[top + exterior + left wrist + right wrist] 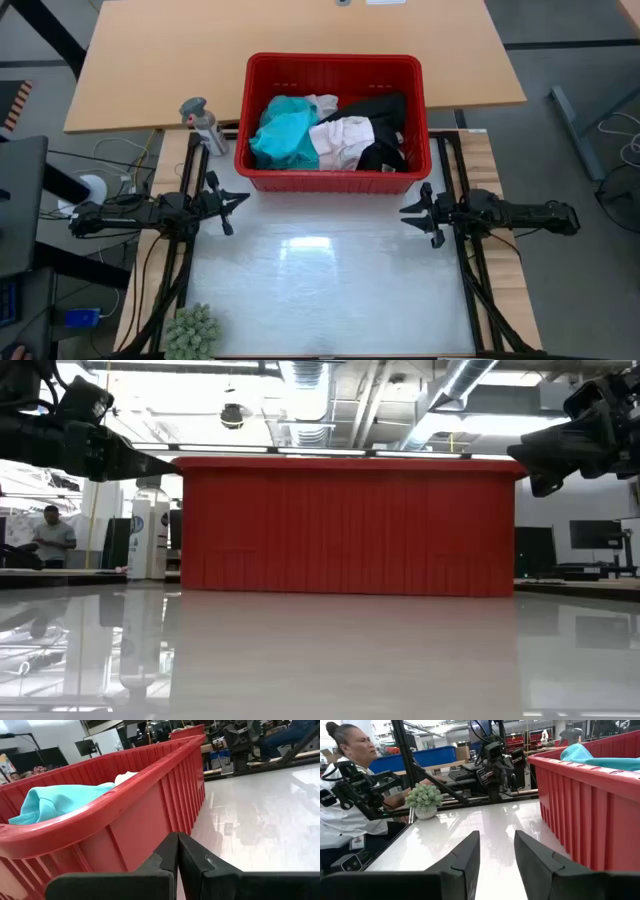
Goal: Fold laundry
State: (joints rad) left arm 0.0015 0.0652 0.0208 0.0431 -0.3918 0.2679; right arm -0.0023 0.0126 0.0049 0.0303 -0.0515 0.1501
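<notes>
Seen from above, a red plastic basket (335, 180) sits at twelve o'clock on the glossy white table (330, 290); inside it the laundry lies heaped: a teal garment (285, 135) toward nine o'clock, a white garment (343, 140) in the middle, a black garment (385, 110) toward three o'clock. The left gripper (240, 198) hovers at nine o'clock just beside the basket's near corner, jaws pressed together, holding nothing; the right gripper (405, 211) hovers at three o'clock, jaws partly apart, empty. A small green fuzzy plant (190, 332) stands at seven o'clock.
</notes>
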